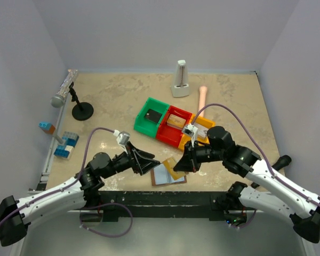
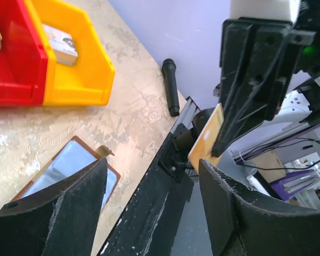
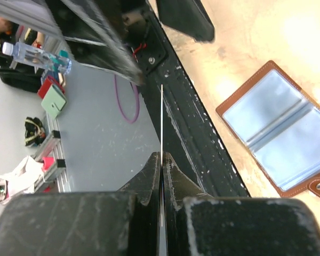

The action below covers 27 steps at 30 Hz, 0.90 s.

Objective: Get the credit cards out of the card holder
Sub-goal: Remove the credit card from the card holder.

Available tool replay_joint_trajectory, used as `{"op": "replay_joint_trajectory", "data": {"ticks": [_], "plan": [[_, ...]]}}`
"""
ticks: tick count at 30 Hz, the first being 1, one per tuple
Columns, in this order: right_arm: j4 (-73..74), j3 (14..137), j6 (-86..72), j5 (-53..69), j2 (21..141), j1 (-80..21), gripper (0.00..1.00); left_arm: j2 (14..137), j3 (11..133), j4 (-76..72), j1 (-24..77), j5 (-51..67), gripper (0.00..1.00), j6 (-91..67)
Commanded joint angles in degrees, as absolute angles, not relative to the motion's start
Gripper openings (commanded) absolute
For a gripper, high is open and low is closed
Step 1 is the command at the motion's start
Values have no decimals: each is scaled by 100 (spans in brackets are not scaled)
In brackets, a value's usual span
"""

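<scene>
One card [image 2: 207, 136] is out, pinched edge-on in the closed right pincer [image 3: 161, 156]. The left pincer [image 2: 153, 162] gapes empty beside it. The card holder [image 1: 168, 175] lies open on the worktop [image 1: 117, 101] between the arms. The likely next move is to hand this card over to the left pincer.

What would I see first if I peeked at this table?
Probably the right gripper pinching a thin tan card in the air near the front edge of the table, facing the open left gripper. Next, the card holder lying open and flat beside them, pale pockets up. Behind those, mid-table, a green bin, red bin and yellow bin sit in a bright row.
</scene>
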State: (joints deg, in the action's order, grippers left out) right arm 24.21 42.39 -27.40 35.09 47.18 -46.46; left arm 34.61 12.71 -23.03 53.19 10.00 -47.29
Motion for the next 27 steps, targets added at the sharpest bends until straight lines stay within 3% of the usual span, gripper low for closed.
{"op": "replay_joint_trajectory", "data": {"ticks": [1,11,27], "plan": [[2004,4307,-2944,3498,4684,-4606,0,3831,670,-4169,5300,1062,71,-5448],[1837,4315,-3059,3700,4720,-4605,0,5282,273,-7319,5309,1810,64,-5994],[1688,4350,-3094,3928,4939,-4605,0,5186,562,-6504,5317,1855,55,-5730]]}}
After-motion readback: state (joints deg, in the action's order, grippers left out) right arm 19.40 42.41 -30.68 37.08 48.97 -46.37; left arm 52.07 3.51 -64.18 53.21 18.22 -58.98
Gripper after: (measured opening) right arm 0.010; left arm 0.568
